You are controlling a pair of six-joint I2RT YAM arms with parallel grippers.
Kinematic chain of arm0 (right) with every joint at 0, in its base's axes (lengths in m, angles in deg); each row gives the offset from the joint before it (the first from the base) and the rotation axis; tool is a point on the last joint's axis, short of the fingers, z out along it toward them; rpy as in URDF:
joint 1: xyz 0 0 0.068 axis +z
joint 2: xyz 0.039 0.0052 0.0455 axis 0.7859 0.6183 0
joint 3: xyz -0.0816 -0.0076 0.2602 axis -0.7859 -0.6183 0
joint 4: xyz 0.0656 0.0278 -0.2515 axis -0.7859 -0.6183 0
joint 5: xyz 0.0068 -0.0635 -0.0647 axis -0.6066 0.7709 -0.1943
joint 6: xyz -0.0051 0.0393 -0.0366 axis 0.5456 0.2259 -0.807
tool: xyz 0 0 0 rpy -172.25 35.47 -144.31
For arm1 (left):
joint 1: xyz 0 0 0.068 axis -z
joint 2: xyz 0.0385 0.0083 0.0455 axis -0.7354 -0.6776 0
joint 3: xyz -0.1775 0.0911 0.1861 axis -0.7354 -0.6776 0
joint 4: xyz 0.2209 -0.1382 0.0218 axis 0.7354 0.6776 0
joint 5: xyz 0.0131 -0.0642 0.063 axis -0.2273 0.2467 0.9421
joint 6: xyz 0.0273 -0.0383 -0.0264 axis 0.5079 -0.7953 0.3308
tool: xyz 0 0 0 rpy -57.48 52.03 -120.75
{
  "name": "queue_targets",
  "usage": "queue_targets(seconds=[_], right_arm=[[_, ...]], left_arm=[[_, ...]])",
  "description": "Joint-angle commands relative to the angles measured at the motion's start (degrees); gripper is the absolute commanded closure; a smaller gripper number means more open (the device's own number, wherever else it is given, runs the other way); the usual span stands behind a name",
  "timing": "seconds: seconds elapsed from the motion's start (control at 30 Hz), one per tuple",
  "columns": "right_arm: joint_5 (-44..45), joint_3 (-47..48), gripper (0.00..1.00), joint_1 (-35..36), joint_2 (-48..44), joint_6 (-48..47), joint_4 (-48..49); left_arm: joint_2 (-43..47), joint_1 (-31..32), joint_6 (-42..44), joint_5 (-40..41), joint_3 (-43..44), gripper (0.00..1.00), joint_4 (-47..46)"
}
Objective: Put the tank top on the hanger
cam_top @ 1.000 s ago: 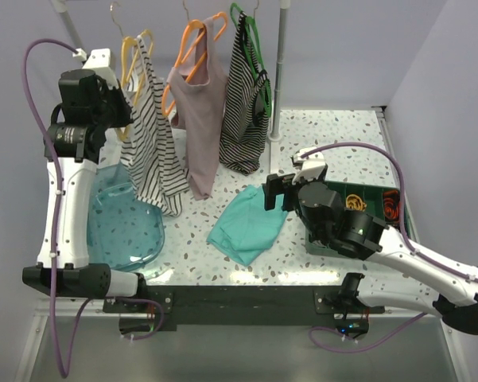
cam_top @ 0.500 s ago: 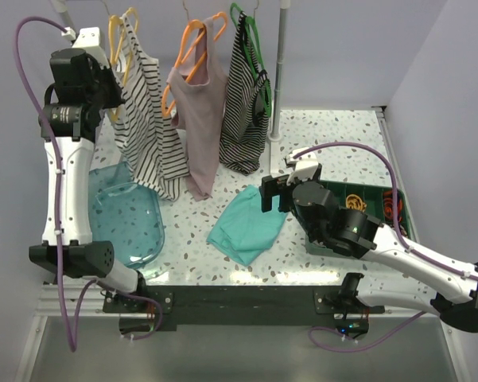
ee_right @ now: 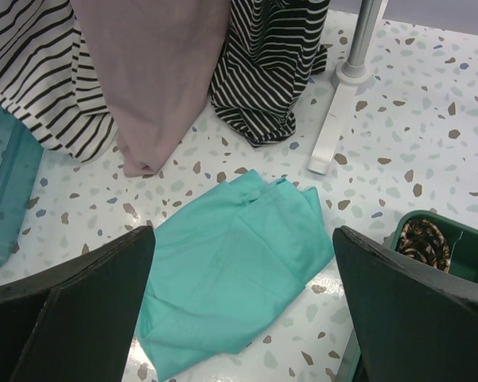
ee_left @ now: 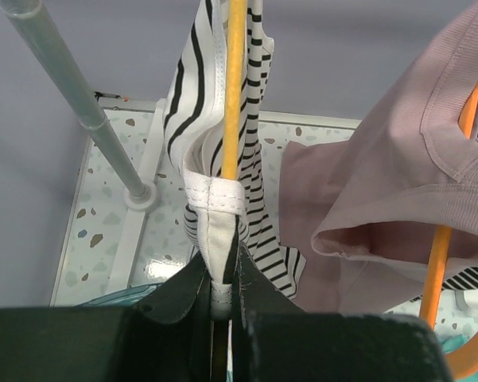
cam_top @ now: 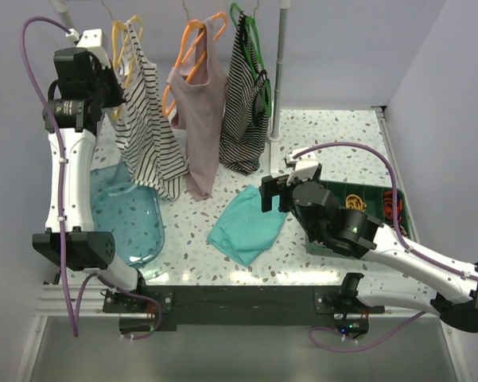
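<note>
The white tank top with thin black stripes [cam_top: 147, 127] hangs on the yellow hanger [cam_top: 126, 40] at the left of the rail. My left gripper [cam_top: 111, 83] is raised beside it and shut on the hanger arm and the top's white strap [ee_left: 215, 207]; the yellow hanger arm [ee_left: 235, 87] runs up from between the jaws. My right gripper [cam_top: 272, 191] is open and empty, high above a folded teal cloth [ee_right: 235, 270] on the table.
A dusty-pink top [cam_top: 200, 119] on an orange hanger [cam_top: 192, 49] and a dark striped top [cam_top: 245, 111] on a green hanger [cam_top: 250, 32] hang to the right. A rack post [cam_top: 280, 64] stands behind. A clear blue bin [cam_top: 127, 223] sits left, a green tray [cam_top: 374, 207] right.
My left arm has moved the yellow hanger and tank top back and a little to the left toward the rail. The right arm has barely moved.
</note>
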Motion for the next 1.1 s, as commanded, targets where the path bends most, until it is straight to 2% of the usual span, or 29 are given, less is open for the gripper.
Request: queue_targets(seconds=[0.0,0.03,0.07,0.13,0.17,0.23,0.27,0.37,0.4,0.47,0.57,0.63,0.67,0.73,0.77,0.87,0.93,1.07], right_arm=[[0.1,2.5,0.01,0.2,0.5,-0.1,1.1],[0.0,2.8,0.01,0.2,0.8,-0.1,0.9],[0.0,2.9,0.01,0.2,0.8,-0.1,0.5],[0.2,3.1,0.01,0.2,0.7,-0.1,0.4],[0.2,3.0,0.01,0.3,0.6,-0.1,0.4],[0.2,2.8,0.01,0.2,0.5,0.0,0.4],[0.2,2.8,0.01,0.3,0.5,0.1,0.2],[0.4,2.6,0.01,0.3,0.4,0.4,-0.5],[0.4,2.6,0.01,0.2,0.2,0.4,-0.5],[0.5,1.8,0.01,0.3,-0.5,0.5,-0.4],[0.5,0.3,0.01,0.2,-1.5,0.8,0.3],[0.4,-0.8,0.01,0.3,-2.0,1.1,0.2],[0.5,-1.1,0.02,0.2,-2.1,1.3,-0.1],[0.7,-1.8,0.01,0.2,-2.8,2.2,-0.9],[1.4,-2.1,0.01,0.2,-3.1,2.6,-2.0],[2.5,-3.7,0.01,0.2,-4.8,4.6,-4.1],[3.1,-6.0,0.01,0.2,-7.0,5.9,-5.1],[5.0,-10.4,0.01,0.2,-11.0,8.7,-7.0]], left_arm=[[3.2,-0.6,0.4,-1.2,-0.6,0.99,-5.7],[3.8,-0.6,0.4,-1.4,-0.6,0.94,-5.7],[4.1,-0.6,0.4,-1.2,-0.6,0.80,-5.7],[5.3,-0.6,0.3,-1.0,-0.6,0.71,-5.7],[5.6,-0.6,0.3,-0.9,-0.6,0.58,-5.7],[7.0,-0.6,0.1,-0.9,-0.9,0.42,-5.8],[7.6,-0.6,0.1,-1.1,-1.1,0.25,-6.0],[10.8,-0.6,-1.3,-2.3,-2.1,0.06,-6.8],[12.0,-0.6,-2.8,-5.4,-3.8,0.00,-7.5],[15.5,-0.3,-4.5,-11.5,-6.0,0.00,-9.6],[19.8,3.5,-7.2,-13.5,-10.9,0.00,-11.8],[21.6,10.0,-7.4,-10.0,-13.4,0.00,-11.8],[21.9,15.3,-7.5,-7.6,-14.1,0.00,-11.9],[22.8,20.1,-8.1,-4.9,-16.9,0.00,-12.5],[23.1,25.2,-8.4,-1.6,-18.2,0.00,-12.9],[24.6,34.5,-10.2,3.5,-26.8,0.00,-15.1],[25.3,38.3,-11.0,6.3,-30.9,0.00,-17.3],[27.2,44.8,-15.0,7.7,-45.8,0.00,-22.9]])
